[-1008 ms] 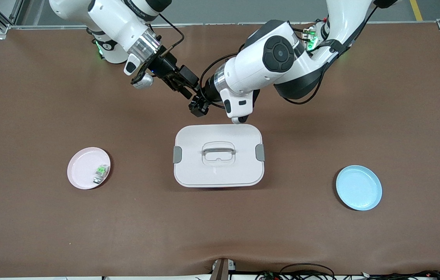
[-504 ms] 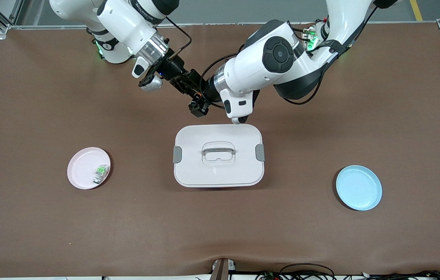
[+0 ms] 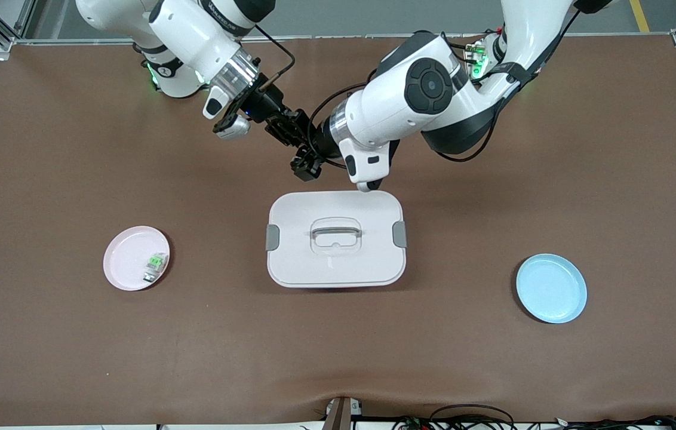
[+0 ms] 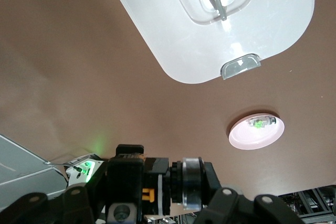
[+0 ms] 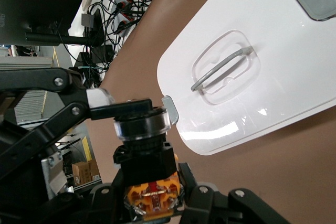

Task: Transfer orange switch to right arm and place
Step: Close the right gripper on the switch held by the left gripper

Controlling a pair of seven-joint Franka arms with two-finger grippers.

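Observation:
The orange switch (image 3: 301, 147), a black cylinder with a silver ring and an orange end, hangs in the air between both grippers, over bare table just farther from the front camera than the white lidded box (image 3: 335, 263). My left gripper (image 3: 306, 162) is shut on its silver-ring end (image 4: 191, 187). My right gripper (image 3: 290, 128) is shut on the black and orange end (image 5: 150, 192), with one finger on each side. In the right wrist view the left gripper's fingers (image 5: 105, 98) clamp the ring.
A pink plate (image 3: 126, 254) holding a small green-and-silver part (image 3: 156, 264) lies toward the right arm's end. An empty blue plate (image 3: 551, 288) lies toward the left arm's end. The box lid carries a grey handle (image 3: 335, 229).
My right gripper has moved across to the switch held by my left gripper and now stands around its orange end. My left arm shifted only slightly.

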